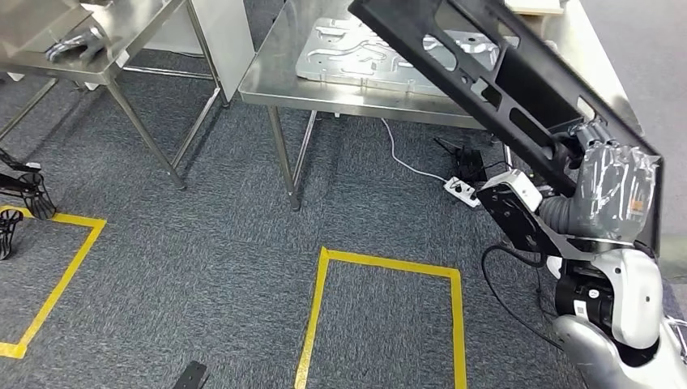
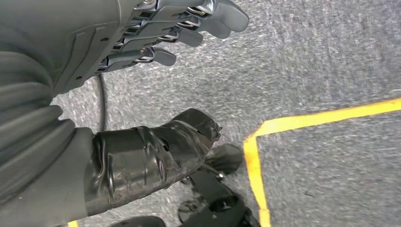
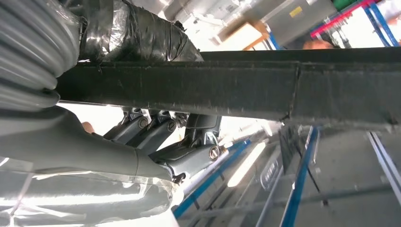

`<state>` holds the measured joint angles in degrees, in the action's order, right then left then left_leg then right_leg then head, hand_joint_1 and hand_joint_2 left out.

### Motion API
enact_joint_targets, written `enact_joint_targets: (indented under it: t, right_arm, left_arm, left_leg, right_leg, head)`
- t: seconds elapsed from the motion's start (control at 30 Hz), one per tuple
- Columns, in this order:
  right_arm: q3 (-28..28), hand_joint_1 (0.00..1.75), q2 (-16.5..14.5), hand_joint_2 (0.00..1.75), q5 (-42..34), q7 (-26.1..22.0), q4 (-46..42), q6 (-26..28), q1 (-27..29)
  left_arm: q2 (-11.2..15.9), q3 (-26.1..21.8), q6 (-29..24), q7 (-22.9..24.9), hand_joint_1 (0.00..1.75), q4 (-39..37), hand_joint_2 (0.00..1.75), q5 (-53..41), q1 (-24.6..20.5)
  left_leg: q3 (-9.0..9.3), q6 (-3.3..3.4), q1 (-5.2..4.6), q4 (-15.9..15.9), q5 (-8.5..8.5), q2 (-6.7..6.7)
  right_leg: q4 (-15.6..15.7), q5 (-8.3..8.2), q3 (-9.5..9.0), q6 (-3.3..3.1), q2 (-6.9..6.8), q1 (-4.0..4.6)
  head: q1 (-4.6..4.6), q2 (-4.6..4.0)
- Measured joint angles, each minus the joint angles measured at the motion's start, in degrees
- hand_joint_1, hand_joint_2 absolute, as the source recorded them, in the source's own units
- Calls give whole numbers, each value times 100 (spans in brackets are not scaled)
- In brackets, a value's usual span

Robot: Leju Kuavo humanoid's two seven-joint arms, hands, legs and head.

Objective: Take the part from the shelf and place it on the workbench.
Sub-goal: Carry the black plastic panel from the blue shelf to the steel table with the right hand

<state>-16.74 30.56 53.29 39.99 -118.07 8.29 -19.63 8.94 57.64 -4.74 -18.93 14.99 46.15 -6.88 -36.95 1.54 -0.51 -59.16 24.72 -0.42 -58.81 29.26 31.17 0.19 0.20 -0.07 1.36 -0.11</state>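
A long black part with cut-out slots slants from the top middle down to the right in the head view. My right hand grips its lower end, and the part's upper end reaches over the steel workbench. The right wrist view has the part's dark edge running across, with my right hand's fingers wrapped under it. My left hand hangs over the grey carpet, fingers slightly curled and holding nothing.
A silver metal plate lies on the workbench. A second steel table stands at the left. Yellow tape squares mark the carpet. A white power strip and cables lie under the workbench.
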Motion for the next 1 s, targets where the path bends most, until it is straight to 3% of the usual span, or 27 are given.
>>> enact_joint_targets:
  t: [0.07, 0.1, 0.2, 0.23, 0.27, 0.33, 0.4, 0.43, 0.53, 0.6, 0.7, 0.73, 0.77, 0.8, 0.87, 0.9, 1.0]
  right_arm:
    - [45, 175, 8, 175, -5, -1, 25, -55, 16]
    - [72, 175, 14, 175, -3, -1, 33, -76, 20]
    - [120, 175, 23, 175, 11, -1, 67, -124, 70]
    - [123, 175, 24, 175, 23, -1, 84, -137, 105]
    - [127, 175, 25, 175, 43, -1, 101, -152, 138]
    - [141, 175, 26, 175, 92, -1, 126, -201, 171]
    - [161, 175, 28, 175, 133, -1, 134, -287, 170]
    - [174, 175, 30, 175, 152, -1, 134, -344, 175]
    - [218, 175, 34, 175, 209, 0, 133, -499, 199]
    - [247, 175, 34, 175, 229, -1, 131, -529, 196]
    - [262, 175, 33, 175, 236, -1, 130, -524, 202]
    - [262, 175, 32, 175, 236, -1, 131, -522, 209]
    - [265, 175, 32, 175, 236, -1, 131, -520, 215]
    - [271, 175, 32, 175, 236, -1, 131, -519, 219]
    - [292, 175, 32, 175, 233, -1, 131, -520, 221]
    - [305, 175, 32, 175, 228, -1, 131, -520, 222]
    - [331, 175, 31, 175, 217, -1, 132, -515, 241]
  left_arm:
    - [-1, 0, 1, -3, 0, 0, 175, -1, 11]
    - [-2, 0, 2, -4, 0, 0, 175, -2, 12]
    - [-3, 0, 8, -7, 0, 0, 175, -15, 4]
    - [-3, 0, 8, -5, 0, 0, 175, -26, 7]
    - [-5, 0, 8, -4, 0, 0, 175, -40, 13]
    - [-11, 0, 8, -1, 0, 0, 175, -69, 24]
    - [-16, 0, 8, 1, 0, 0, 175, -87, 15]
    - [-17, 0, 8, 2, 0, 0, 175, -91, 5]
    - [-30, 1, 10, 7, 0, 0, 175, -96, -9]
    - [-44, 2, 13, 11, 0, 0, 175, -100, -12]
    - [-51, 2, 13, 14, 0, 0, 175, -101, -9]
    - [-51, 3, 14, 14, 0, 0, 175, -101, 1]
    - [-52, 3, 15, 15, 0, 0, 175, -101, 12]
    - [-54, 4, 16, 15, 0, 0, 175, -102, 19]
    - [-54, 4, 17, 16, 0, 0, 175, -104, 18]
    - [-53, 4, 17, 17, 0, 0, 175, -105, 11]
    - [-50, 4, 17, 21, 0, 0, 175, -107, -13]
  left_leg:
    - [97, 42, 30, 104, 3, 1]
    - [161, 66, 49, 159, 6, 3]
    - [291, 114, 55, 202, 81, 5]
    - [331, 114, 56, 197, 121, 2]
    - [380, 108, 58, 190, 165, -2]
    - [493, 77, 68, 155, 274, -14]
    - [550, 7, 60, 98, 391, -32]
    - [558, -31, 55, 78, 432, -39]
    - [575, -126, 70, 90, 499, -37]
    - [482, -178, 89, -164, 626, -15]
    - [-160, -207, 100, -1229, 942, 1]
    - [-369, -198, 98, -1478, 944, 1]
    - [-482, -176, 92, -1524, 833, 1]
    - [-487, -142, 79, -1354, 618, 1]
    - [-264, -47, 23, -646, 117, 1]
    - [-134, -5, -9, -321, -23, 2]
    - [26, 57, -65, 17, -22, 3]
  right_leg:
    - [-66, 60, 4, 55, -11, 0]
    - [-248, 144, 87, 77, -14, 1]
    - [-1333, 469, 758, 129, -15, -34]
    - [-1564, 451, 959, 151, -16, -58]
    - [-1574, 314, 1054, 173, -17, -86]
    - [-980, -204, 920, 218, -22, -151]
    - [-351, -498, 671, 225, -16, -169]
    - [-199, -514, 604, 203, -9, -161]
    - [-138, -421, 544, 70, 14, -123]
    - [-112, -381, 470, -15, 17, -119]
    - [-104, -296, 365, -99, 8, -81]
    - [-104, -265, 331, -112, 10, -61]
    - [-104, -230, 290, -121, 16, -42]
    - [-104, -193, 238, -126, 21, -27]
    - [-98, -116, 127, -122, 27, -10]
    - [-94, -84, 92, -108, 29, -5]
    - [-42, -37, 55, -37, 35, -14]
  head:
    - [-5, 0]
    - [-12, 0]
    - [-27, 0]
    - [-28, 0]
    - [-27, 0]
    - [-28, 0]
    - [-27, 1]
    - [-26, 1]
    - [-20, 0]
    - [-7, 0]
    - [3, 0]
    - [3, 0]
    - [2, 0]
    - [3, 0]
    - [0, 0]
    - [1, 0]
    - [1, 0]
